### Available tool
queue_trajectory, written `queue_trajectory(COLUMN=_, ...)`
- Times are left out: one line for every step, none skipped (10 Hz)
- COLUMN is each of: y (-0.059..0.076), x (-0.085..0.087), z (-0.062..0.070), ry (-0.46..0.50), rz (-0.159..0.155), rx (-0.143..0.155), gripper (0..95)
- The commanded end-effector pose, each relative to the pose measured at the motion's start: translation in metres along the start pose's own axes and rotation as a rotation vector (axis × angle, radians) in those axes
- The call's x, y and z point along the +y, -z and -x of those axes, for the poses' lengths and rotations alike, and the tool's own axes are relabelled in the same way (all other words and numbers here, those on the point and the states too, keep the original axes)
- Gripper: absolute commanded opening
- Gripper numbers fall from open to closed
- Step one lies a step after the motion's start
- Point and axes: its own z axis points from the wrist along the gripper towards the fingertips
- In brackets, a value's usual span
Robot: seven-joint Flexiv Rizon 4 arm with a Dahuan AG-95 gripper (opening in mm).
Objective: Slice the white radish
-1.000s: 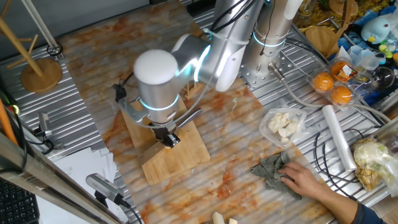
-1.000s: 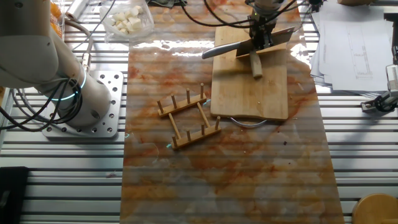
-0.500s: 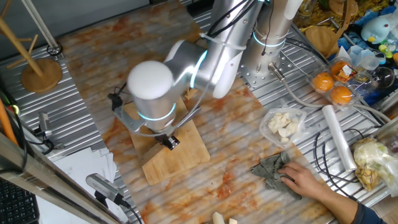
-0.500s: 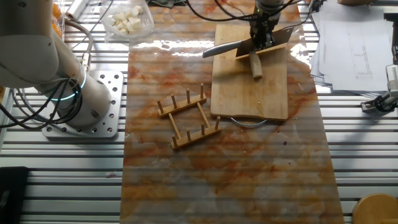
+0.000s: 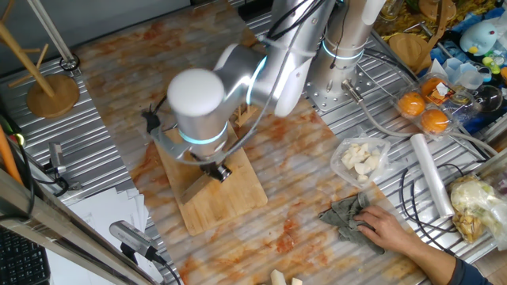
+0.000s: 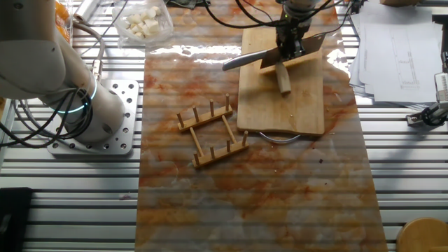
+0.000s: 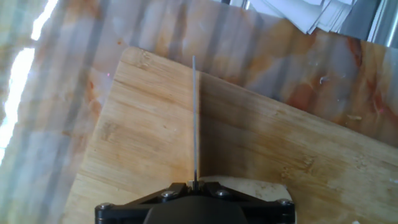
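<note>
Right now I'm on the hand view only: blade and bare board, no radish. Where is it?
Observer: The radish lies on the board, with one end under the knife.
Operator: Is it cut yet?
Observer: It looks like one whole strip. I see no separate pieces.
Operator: Anything near the board?
Observer: A person's hand rests on a cloth, well apart from the board.
</note>
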Motion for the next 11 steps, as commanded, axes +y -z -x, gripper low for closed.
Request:
queue_trajectory(y=-0.003, x=0.001, z=0.004, ry=0.003, rz=-0.001, rx=-0.005, gripper=0.0)
queue_trajectory(y=-0.007, x=0.001, z=0.006, ry=0.003, rz=-0.005, rx=-0.022, gripper=0.0)
queue_trajectory(y=-0.011, x=0.003, z=0.010, ry=0.001, rz=-0.007, rx=-0.041, gripper=0.0)
queue_trajectory(y=-0.013, x=0.008, z=0.020, ry=-0.015, rz=-0.013, rx=-0.044, gripper=0.0)
queue_trajectory(y=-0.011, x=0.011, z=0.028, ry=-0.018, rz=-0.029, rx=-0.035, gripper=0.0)
queue_trajectory(y=-0.012, x=0.011, z=0.028, ry=-0.019, rz=-0.017, rx=-0.045, gripper=0.0)
queue_trajectory(y=-0.012, x=0.011, z=0.027, ry=-0.012, rz=-0.020, rx=-0.039, gripper=0.0)
queue_trajectory(y=-0.013, x=0.011, z=0.027, ry=-0.007, rz=-0.021, rx=-0.036, gripper=0.0)
queue_trajectory(y=-0.012, x=0.011, z=0.027, ry=-0.008, rz=-0.017, rx=-0.036, gripper=0.0)
queue_trajectory(y=-0.012, x=0.011, z=0.027, ry=-0.007, rz=-0.016, rx=-0.043, gripper=0.0)
queue_trajectory(y=-0.012, x=0.011, z=0.028, ry=-0.010, rz=-0.011, rx=-0.045, gripper=0.0)
